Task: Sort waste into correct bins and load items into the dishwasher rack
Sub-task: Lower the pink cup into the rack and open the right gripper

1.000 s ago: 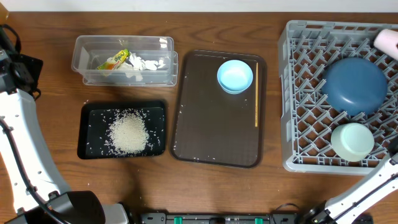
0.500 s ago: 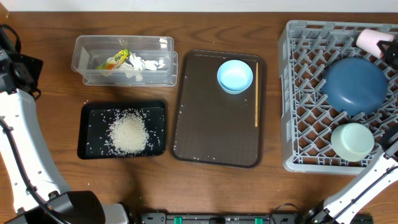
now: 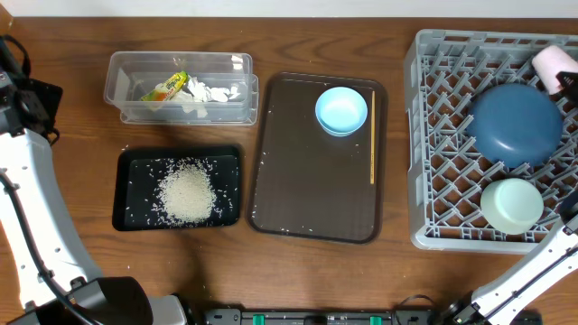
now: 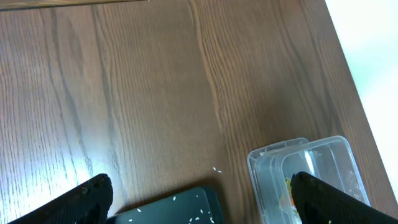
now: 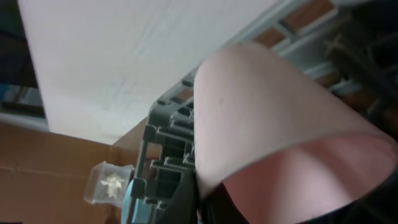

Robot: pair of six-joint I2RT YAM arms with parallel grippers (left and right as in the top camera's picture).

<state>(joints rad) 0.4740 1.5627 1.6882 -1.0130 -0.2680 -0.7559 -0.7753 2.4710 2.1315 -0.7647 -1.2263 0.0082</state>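
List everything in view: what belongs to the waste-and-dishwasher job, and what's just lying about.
Part of the job: rice, tissue, wrapper, clear tub, black tray, grey rack, blue plate, racked bowl, pink cup, loose bowl, chopsticks.

Just lying about: brown serving tray, wooden table.

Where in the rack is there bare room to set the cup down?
The rack's left columns are bare, between its left wall and the plate and bowl. The back strip left of the cup is free too. The right side is crowded: plate and bowl sit close together.
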